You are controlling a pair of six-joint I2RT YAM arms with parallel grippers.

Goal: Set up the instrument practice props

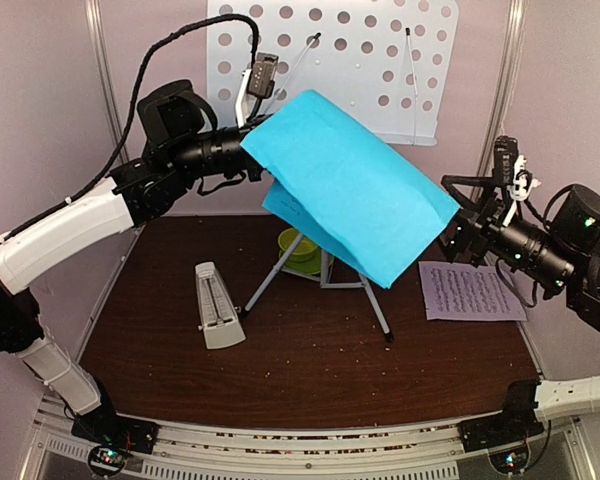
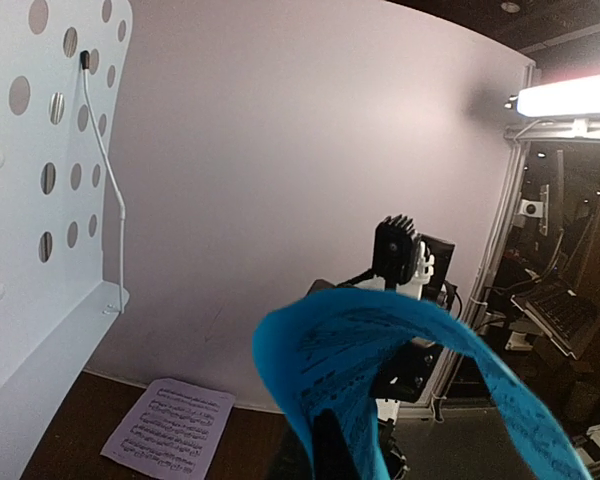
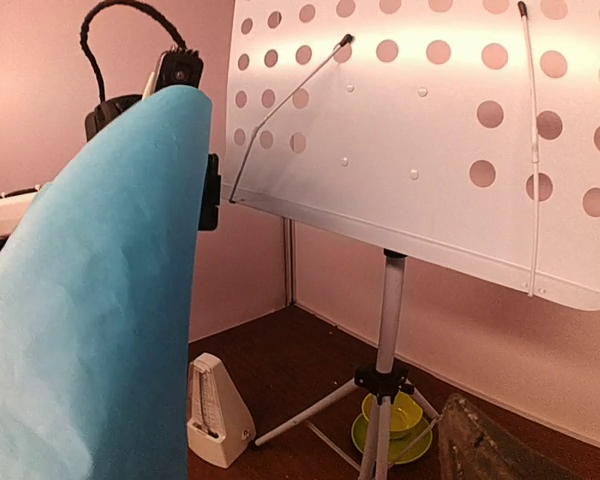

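Left jaws clamp blue sheet (image 1: 350,190) aloft before stand (image 1: 430,110) — right jaws: cannot tell.

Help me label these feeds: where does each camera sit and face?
Top external: above, behind bases, looking down on the table; left arm and right arm show.
Left wrist: faces the right arm past the blue sheet; own finger barely shows.
Right wrist: faces the music stand and left arm; own body unclear.
Shared: stand, sheet, all views.
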